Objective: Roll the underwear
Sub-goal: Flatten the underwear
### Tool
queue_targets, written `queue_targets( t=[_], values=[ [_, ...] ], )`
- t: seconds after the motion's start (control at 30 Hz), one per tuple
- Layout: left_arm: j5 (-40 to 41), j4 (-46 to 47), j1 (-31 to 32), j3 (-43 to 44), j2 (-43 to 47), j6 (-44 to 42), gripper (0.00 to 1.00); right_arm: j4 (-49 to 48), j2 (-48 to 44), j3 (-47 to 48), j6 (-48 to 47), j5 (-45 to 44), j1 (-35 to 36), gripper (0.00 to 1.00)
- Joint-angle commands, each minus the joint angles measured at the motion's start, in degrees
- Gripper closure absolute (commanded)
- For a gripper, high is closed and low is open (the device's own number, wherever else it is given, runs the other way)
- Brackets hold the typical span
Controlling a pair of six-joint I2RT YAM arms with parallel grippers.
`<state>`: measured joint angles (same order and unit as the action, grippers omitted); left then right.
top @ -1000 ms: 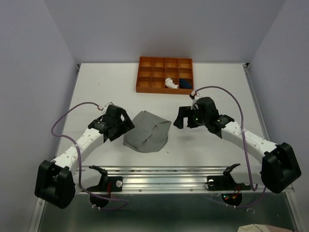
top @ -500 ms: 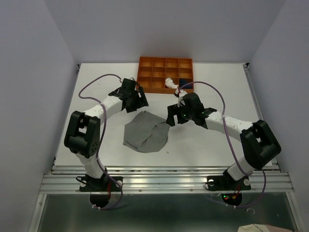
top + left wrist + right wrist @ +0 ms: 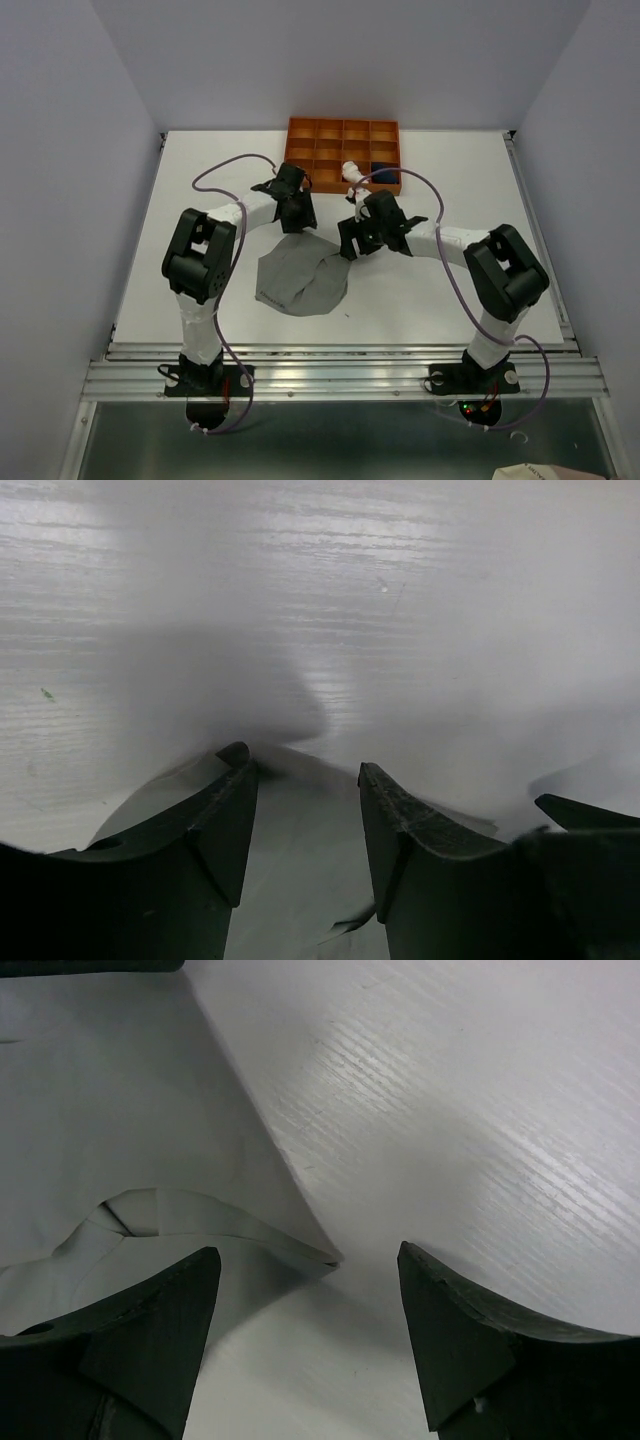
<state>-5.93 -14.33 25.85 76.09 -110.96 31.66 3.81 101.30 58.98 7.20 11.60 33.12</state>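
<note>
While the grey underwear [image 3: 300,282] lies spread at mid-table [image 3: 450,290], the left gripper [image 3: 300,768] stands part open astride its far edge and the right gripper [image 3: 308,1258] gapes wider around its far corner, neither clamping cloth, and the white piece [image 3: 352,171] and navy piece [image 3: 383,172] sit in adjoining compartments of the orange tray [image 3: 300,128].
</note>
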Motion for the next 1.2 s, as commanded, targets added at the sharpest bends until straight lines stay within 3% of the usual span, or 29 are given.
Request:
queue_targets(
  t=[0.0,0.07,0.17,0.2,0.27,0.3,0.33,0.57,0.73,0.97,1.1,1.17],
  values=[
    [2.59,-3.33,0.08,1.95,-1.27,-1.07,0.46,-1.62,1.62,2.8,-2.63,0.18,1.15,0.23],
    [2.86,-3.51,0.26,1.95,-1.8,-1.16,0.55,-1.7,2.58,3.07,-2.63,-0.34,1.15,0.25],
    [2.95,-4.13,0.52,2.39,-3.03,-1.25,0.73,-1.18,4.43,4.3,-3.16,-0.61,1.68,0.37],
    [2.86,-4.04,0.61,2.39,-3.04,-1.25,0.96,-1.26,4.78,4.39,-3.42,-0.61,2.2,0.5],
    [2.68,-3.87,0.61,2.39,-2.69,-0.99,1.0,-1.18,5.75,5.09,-4.12,-0.26,2.73,0.74],
    [2.42,-2.65,0.61,2.13,-2.08,-0.64,1.0,-0.31,5.84,6.14,-4.3,0.0,3.26,0.91],
    [2.07,-1.68,0.7,0.82,-1.03,-0.2,1.0,-0.3,5.58,6.23,-4.3,-0.25,3.26,0.98],
    [3.99,6.06,0.78,-7.25,17.06,4.28,1.0,-0.91,-6.71,4.66,-3.16,0.17,4.93,0.99],
    [5.32,8.09,1.14,-14.91,35.34,6.22,1.0,-3.11,-20.07,0.7,0.61,13.78,4.93,0.99],
    [6.9,7.65,3.51,-22.04,61.95,8.15,1.0,-5.22,-35.63,-2.29,5.36,25.31,7.66,0.99],
    [4.37,7.65,6.05,-22.04,70.24,8.59,1.0,-6.62,-40.73,-1.68,9.05,33.73,8.98,0.99],
    [4.17,7.56,7.63,-22.13,71.84,9.03,1.0,-7.41,-42.4,-2.11,11.86,33.5,8.98,0.99]
  ],
)
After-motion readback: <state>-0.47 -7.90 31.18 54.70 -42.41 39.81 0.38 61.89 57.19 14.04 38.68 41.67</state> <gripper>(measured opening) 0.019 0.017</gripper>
